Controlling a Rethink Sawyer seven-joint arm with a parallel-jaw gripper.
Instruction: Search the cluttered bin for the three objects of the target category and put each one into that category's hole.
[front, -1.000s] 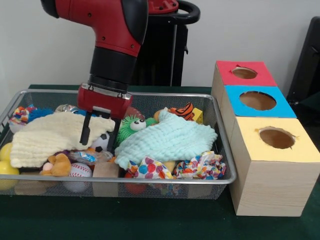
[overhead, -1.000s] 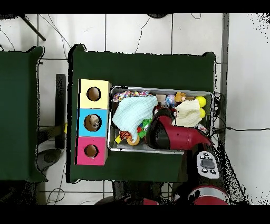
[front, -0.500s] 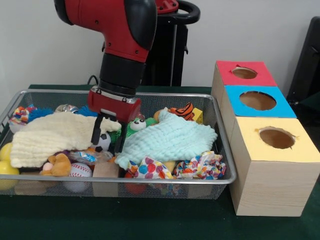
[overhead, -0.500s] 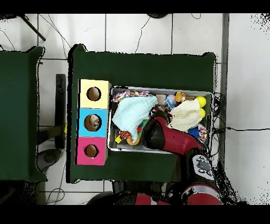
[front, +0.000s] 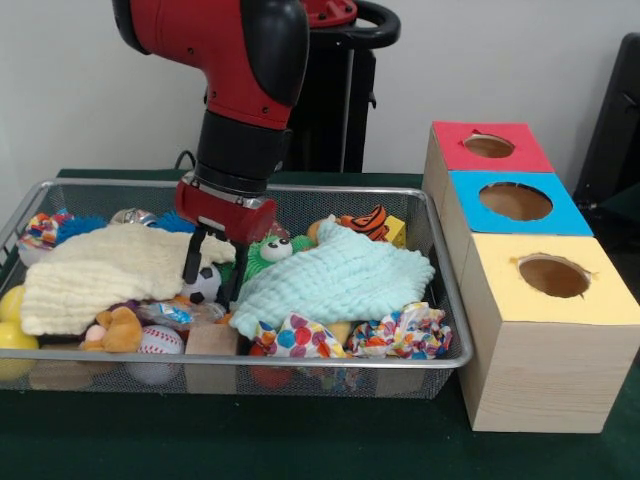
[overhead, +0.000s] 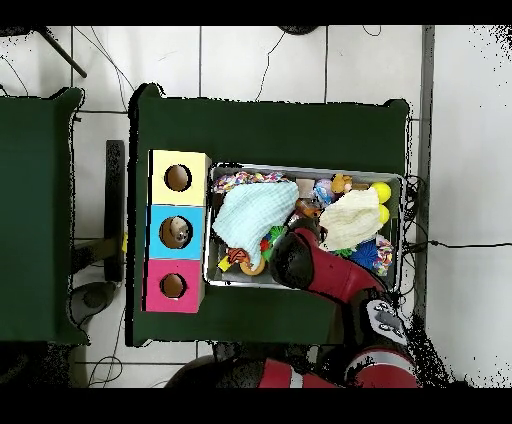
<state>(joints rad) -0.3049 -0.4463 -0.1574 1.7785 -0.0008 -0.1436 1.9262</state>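
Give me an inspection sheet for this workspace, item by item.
Surface: green table cover.
Job's things: wire bin full of toys; red box, blue box, yellow box, each with a top hole.
Clutter: cream cloth, mint cloth, soccer ball, baseball, yellow balls.
Grippers: gripper open, fingers straddling the soccer ball.
Cables: several on the floor.
Surroundings: tiled floor, pale wall.
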